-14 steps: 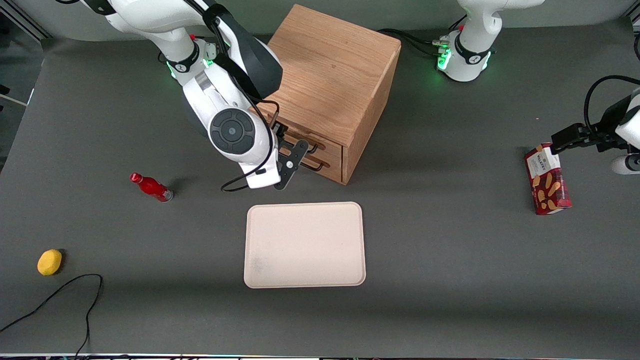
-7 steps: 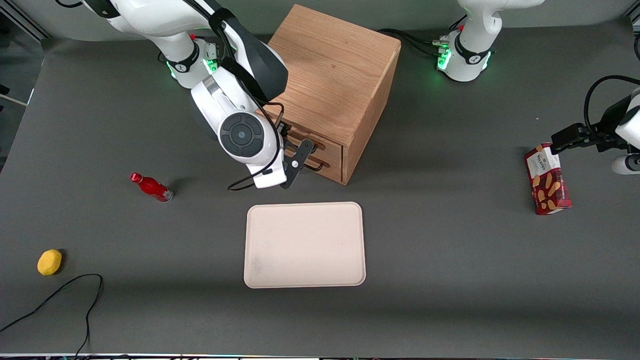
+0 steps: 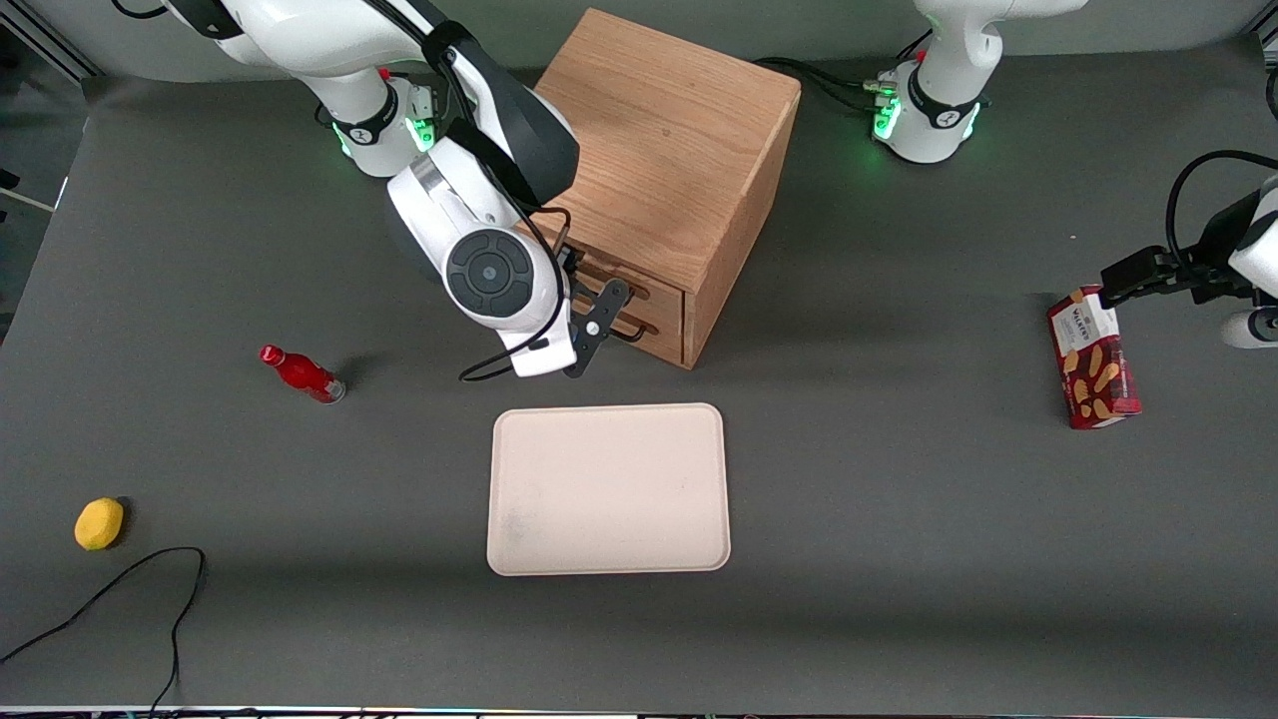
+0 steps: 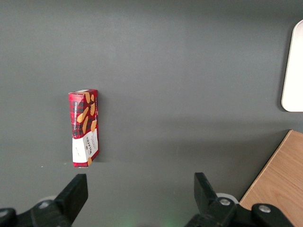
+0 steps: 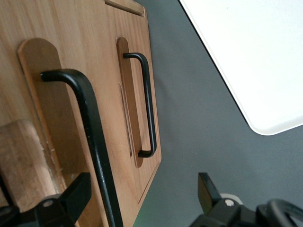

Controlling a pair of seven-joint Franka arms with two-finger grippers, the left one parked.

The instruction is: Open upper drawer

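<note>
The oak cabinet (image 3: 669, 130) stands at the middle of the table with both drawers flush in its front. The upper drawer (image 3: 641, 291) (image 5: 61, 94) carries a thin black wire handle (image 5: 92, 142). My gripper (image 3: 591, 290) (image 5: 142, 201) is open right in front of that drawer. The handle's bar runs between the fingers, close to one fingertip (image 5: 75, 191) and well apart from the other. The lower drawer (image 5: 135, 56) with its own handle (image 5: 149, 109) lies beneath, nearer the tabletop. The arm hides part of the cabinet front in the front view.
A cream tray (image 3: 608, 488) lies flat in front of the cabinet, nearer the front camera. A red bottle (image 3: 302, 373), a yellow lemon (image 3: 99, 523) and a black cable (image 3: 120, 599) are toward the working arm's end. A red cookie box (image 3: 1092, 358) lies toward the parked arm's end.
The arm has barely moved, keeping the open gripper at the upper drawer's handle. The drawers have not moved.
</note>
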